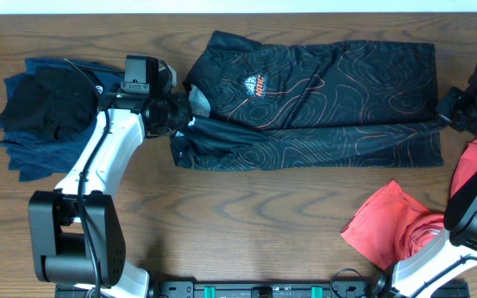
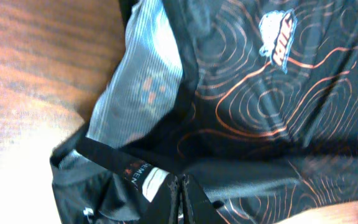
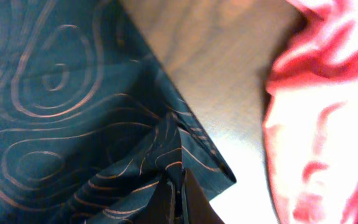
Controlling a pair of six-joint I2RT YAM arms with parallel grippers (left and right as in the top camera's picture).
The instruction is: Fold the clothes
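The black sports shirt point(image 1: 330, 99) with thin orange contour lines lies stretched across the middle of the table, its orange chest logo point(image 1: 257, 85) facing up. My left gripper point(image 1: 180, 116) is at the collar end. In the left wrist view the left gripper point(image 2: 180, 190) is shut on dark fabric of the shirt point(image 2: 278, 124) beside the neck label. My right gripper point(image 1: 446, 112) is at the opposite, right end. In the right wrist view the right gripper point(image 3: 180, 186) is shut on a fold at the corner of the shirt point(image 3: 55, 93).
A heap of navy and black garments point(image 1: 44, 112) lies at the far left, behind the left arm. A red garment point(image 1: 396, 223) lies at the front right, also seen close to the right gripper point(image 3: 328, 124). Bare wood point(image 1: 247, 215) shows in front of the shirt.
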